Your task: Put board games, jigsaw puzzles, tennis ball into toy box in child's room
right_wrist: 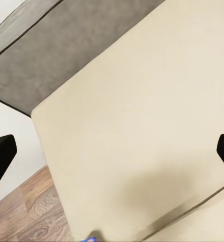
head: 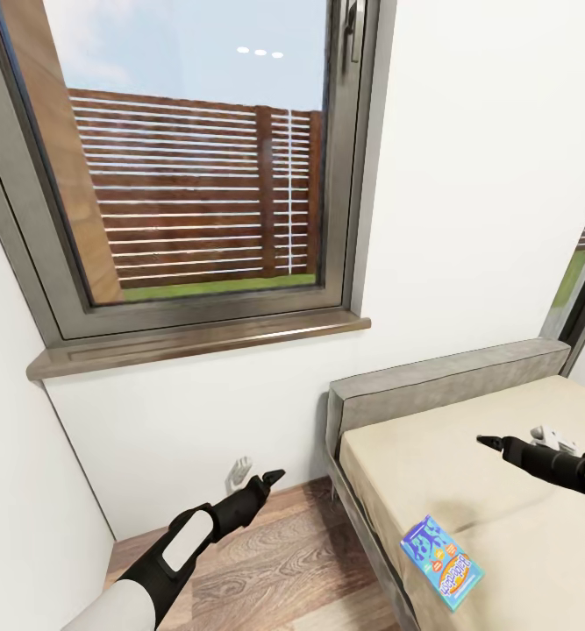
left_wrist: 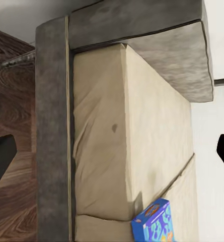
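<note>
A flat blue board game box (head: 442, 561) lies on the beige mattress of the bed (head: 467, 473) near its front left edge; it also shows as the board game (left_wrist: 154, 222) in the left wrist view. A blue sliver (right_wrist: 91, 238) of it peeks in the right wrist view. My left gripper (head: 270, 478) hovers open over the wood floor, left of the bed's grey frame. My right gripper (head: 489, 443) hangs open above the mattress (right_wrist: 142, 126), up and right of the box, with nothing between its fingers.
A big grey-framed window (head: 196, 158) with a wooden sill (head: 196, 343) takes up the wall ahead. The grey headboard (head: 441, 381) stands against that wall. A white part of my left gripper shows low by the floor (head: 266, 561). A white wall closes in on the left.
</note>
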